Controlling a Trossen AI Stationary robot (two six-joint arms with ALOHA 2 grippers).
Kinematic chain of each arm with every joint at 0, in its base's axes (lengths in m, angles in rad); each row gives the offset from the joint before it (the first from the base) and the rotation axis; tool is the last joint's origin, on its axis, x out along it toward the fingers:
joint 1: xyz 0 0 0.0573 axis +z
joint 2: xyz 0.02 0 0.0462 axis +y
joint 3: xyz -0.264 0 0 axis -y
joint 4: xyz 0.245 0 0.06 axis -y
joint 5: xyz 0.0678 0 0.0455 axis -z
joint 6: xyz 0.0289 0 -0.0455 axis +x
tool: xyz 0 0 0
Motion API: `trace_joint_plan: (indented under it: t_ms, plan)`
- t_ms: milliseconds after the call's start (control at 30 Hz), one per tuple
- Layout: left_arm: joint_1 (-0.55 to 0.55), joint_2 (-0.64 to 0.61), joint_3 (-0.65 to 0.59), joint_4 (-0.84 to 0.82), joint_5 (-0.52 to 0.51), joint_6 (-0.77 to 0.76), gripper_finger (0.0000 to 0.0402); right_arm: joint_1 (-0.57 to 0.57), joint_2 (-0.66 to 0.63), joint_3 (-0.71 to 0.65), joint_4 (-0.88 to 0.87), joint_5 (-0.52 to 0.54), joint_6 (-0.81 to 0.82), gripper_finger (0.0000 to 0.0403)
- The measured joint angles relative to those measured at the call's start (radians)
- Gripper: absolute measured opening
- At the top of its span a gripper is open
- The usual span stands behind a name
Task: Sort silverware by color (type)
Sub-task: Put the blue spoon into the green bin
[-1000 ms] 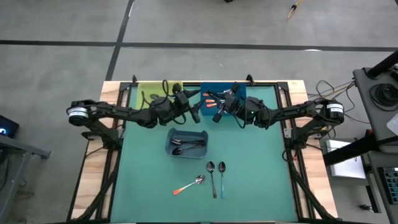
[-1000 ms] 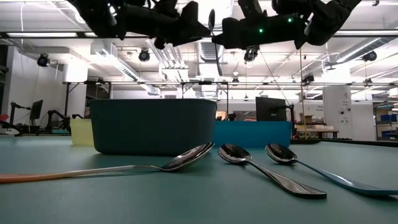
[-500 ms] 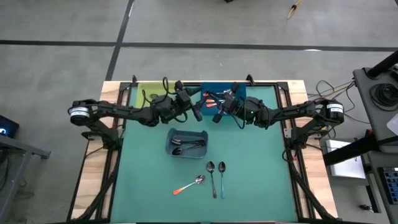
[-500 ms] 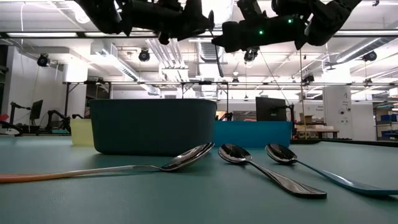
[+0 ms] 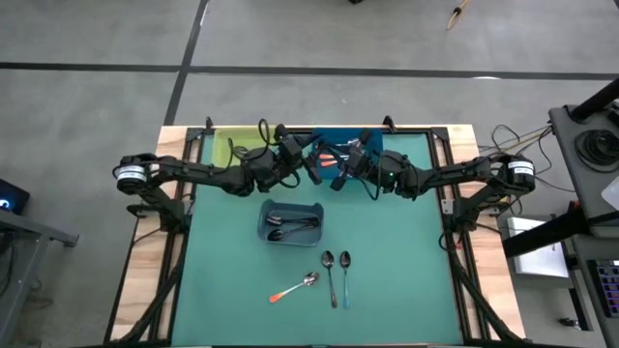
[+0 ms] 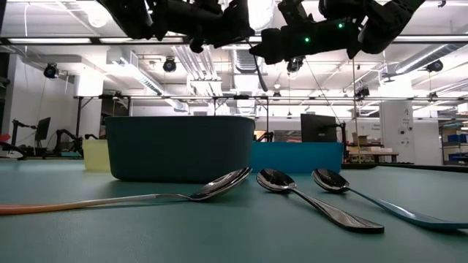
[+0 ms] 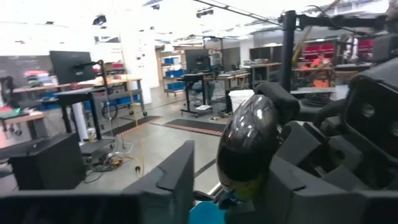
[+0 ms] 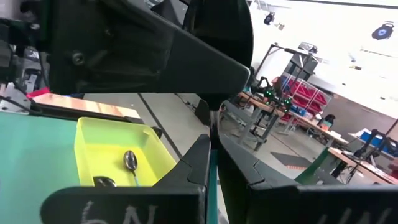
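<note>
My right gripper (image 5: 336, 169) is shut on a light-blue-handled spoon, high over the blue bin (image 5: 338, 143) at the table's far middle. The spoon's shiny bowl (image 7: 247, 144) stands between the fingers of my left gripper (image 5: 309, 170), which is open and faces the right one. On the near table lie three spoons: orange-handled (image 5: 293, 287), all dark metal (image 5: 330, 275) and blue-handled (image 5: 345, 275). My right gripper pinches the spoon's light-blue handle (image 8: 212, 173) between its two fingers, coming about level from the table's right. The fingers lie across the spoon. It stands upright, bowl on top, lifted clear above the bin. My left gripper: I cannot tell whether its fingers (image 7: 177, 177) touch the bowl.
A dark grey bin (image 5: 290, 222) with dark spoons stands mid-table. A yellow bin (image 5: 232, 147) at the far left holds spoons (image 8: 130, 160). Both arms crowd the far middle, and the near half has room around the three loose spoons.
My left gripper has moved toward the table's right and slightly up, closing in on my right gripper until its fingers stand around the held spoon's bowl. My right gripper has stayed in place with the spoon.
</note>
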Motion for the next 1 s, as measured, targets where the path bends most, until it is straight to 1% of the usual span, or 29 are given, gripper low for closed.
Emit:
trace_joint_plan:
  t_ms: [100,167,233,500,600,900,1000]
  plan:
    - [0.0,-0.001,0.0,-0.002,-0.049,-0.031,0.0067,0.0,0.0,0.0,0.001,0.004,-0.001,0.0013]
    - [0.0,-0.001,-0.002,-0.002,-0.054,-0.042,0.003,0.0,0.0,0.0,0.001,0.004,-0.003,0.0013]
    - [-0.001,-0.001,-0.003,-0.003,-0.056,-0.058,0.001,0.0,0.0,0.0,0.0,0.004,-0.003,0.0013]
    - [-0.001,-0.002,-0.003,-0.002,-0.062,-0.079,0.0004,0.0,0.0,0.0,0.001,0.002,0.004,0.0013]
    - [-0.003,-0.002,-0.002,-0.002,-0.063,-0.086,0.0003,0.0,0.0,0.0,0.001,0.0,0.013,0.0022]
    - [-0.002,-0.003,-0.002,0.0,-0.071,-0.101,0.0002,0.0,0.0,0.0,0.001,-0.004,0.031,0.0112]
    - [-0.002,-0.009,-0.002,-0.002,-0.07,-0.1,0.0001,0.0,-0.005,0.0,0.0,-0.004,0.031,0.013]
